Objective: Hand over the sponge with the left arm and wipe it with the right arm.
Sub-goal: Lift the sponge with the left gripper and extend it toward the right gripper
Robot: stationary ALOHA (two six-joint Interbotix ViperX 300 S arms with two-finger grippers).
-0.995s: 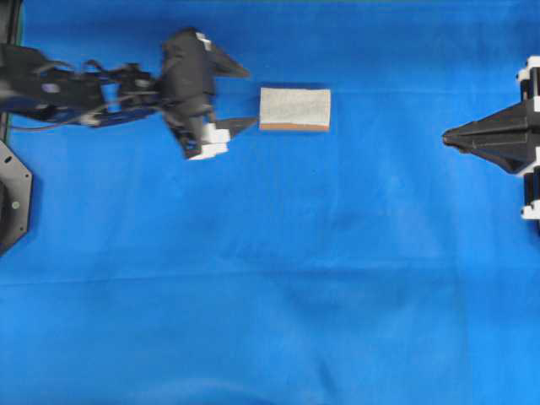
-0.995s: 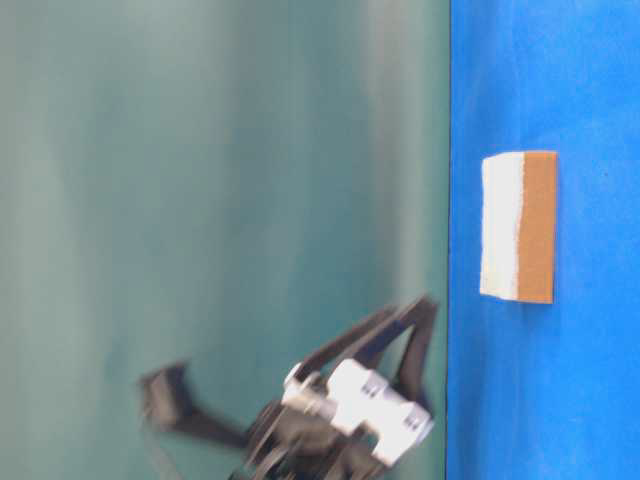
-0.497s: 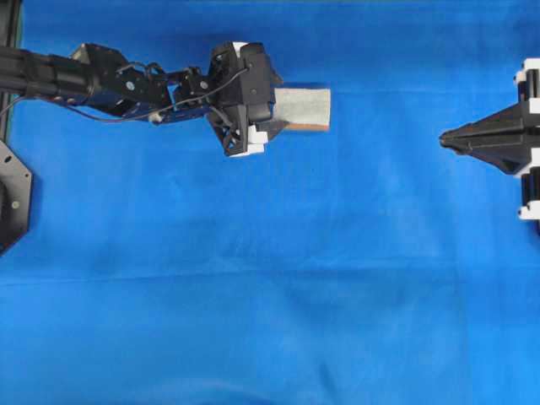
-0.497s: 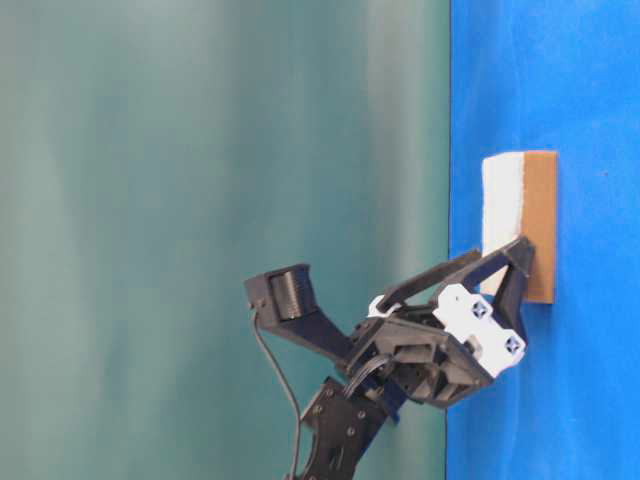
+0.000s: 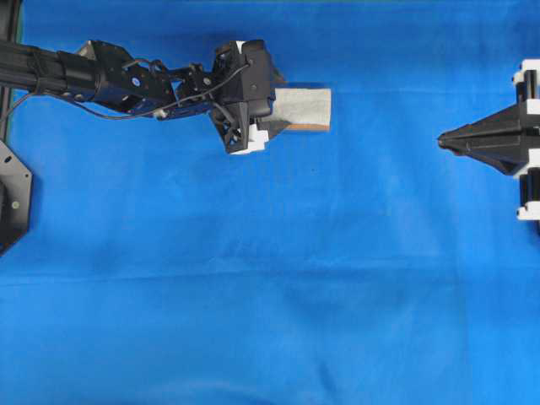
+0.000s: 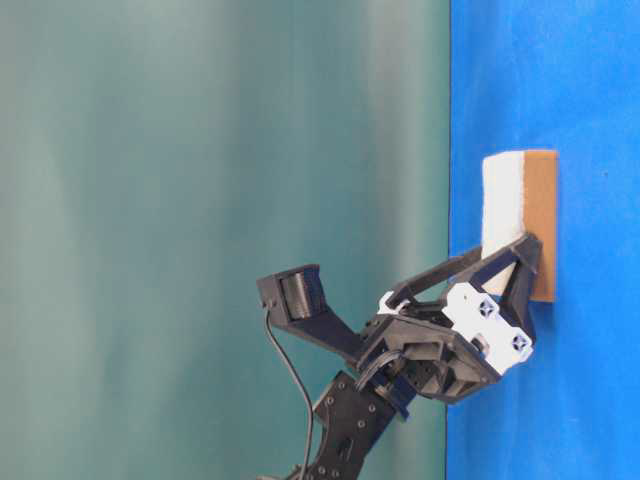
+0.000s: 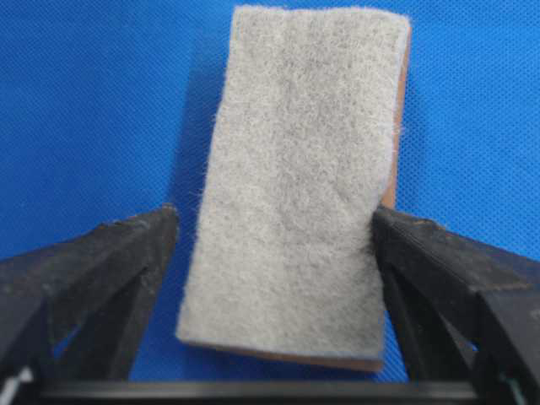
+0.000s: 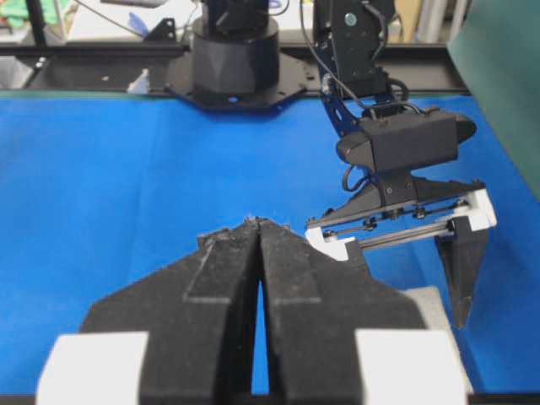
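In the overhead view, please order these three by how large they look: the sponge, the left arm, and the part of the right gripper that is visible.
1. Left arm, clearly the largest.
2. Right gripper, the visible part; the frame edge cuts it off.
3. Sponge, partly covered by the left gripper.

The last two look clearly different in size.

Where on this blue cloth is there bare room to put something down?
Bare: the whole near stretch of blue cloth, and the gap between the grey-topped rectangular sponge and the shut right pincer. Crowded: around the sponge, straddled by the open left pincer.
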